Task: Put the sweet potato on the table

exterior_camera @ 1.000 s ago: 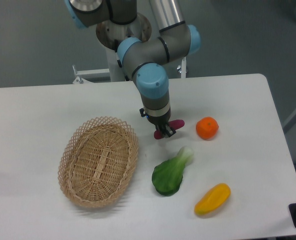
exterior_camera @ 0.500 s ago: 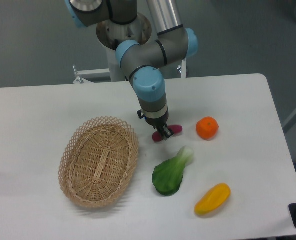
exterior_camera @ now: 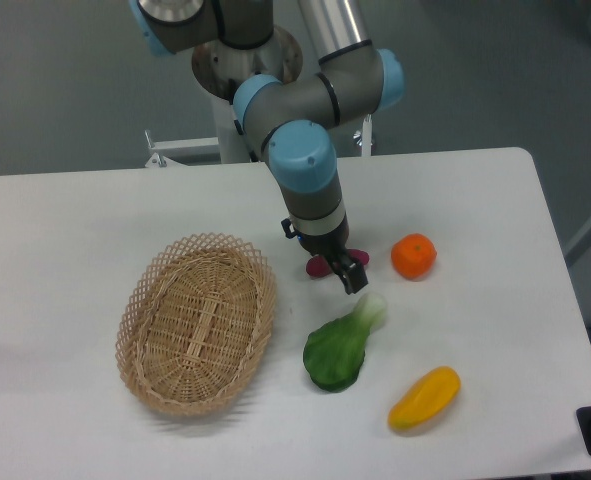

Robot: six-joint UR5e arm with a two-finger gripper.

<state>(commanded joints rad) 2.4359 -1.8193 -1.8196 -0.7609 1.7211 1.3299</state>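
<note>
The sweet potato is a small magenta lump lying on the white table, between the wicker basket and the orange fruit. Only its two ends show on either side of my gripper. The gripper points down over the sweet potato's middle. Its near black finger stands out in front of the potato, apart from it, so the jaws look open. The far finger is hidden behind the gripper body.
An oval wicker basket stands to the left. A round orange fruit lies just right of the gripper. A green leafy vegetable lies right below it, and a yellow-orange mango-like fruit at the front right.
The sweet potato came down from slightly above the table to rest on it. The gripper shifted a little right, and its near finger has spread forward away from the potato.
</note>
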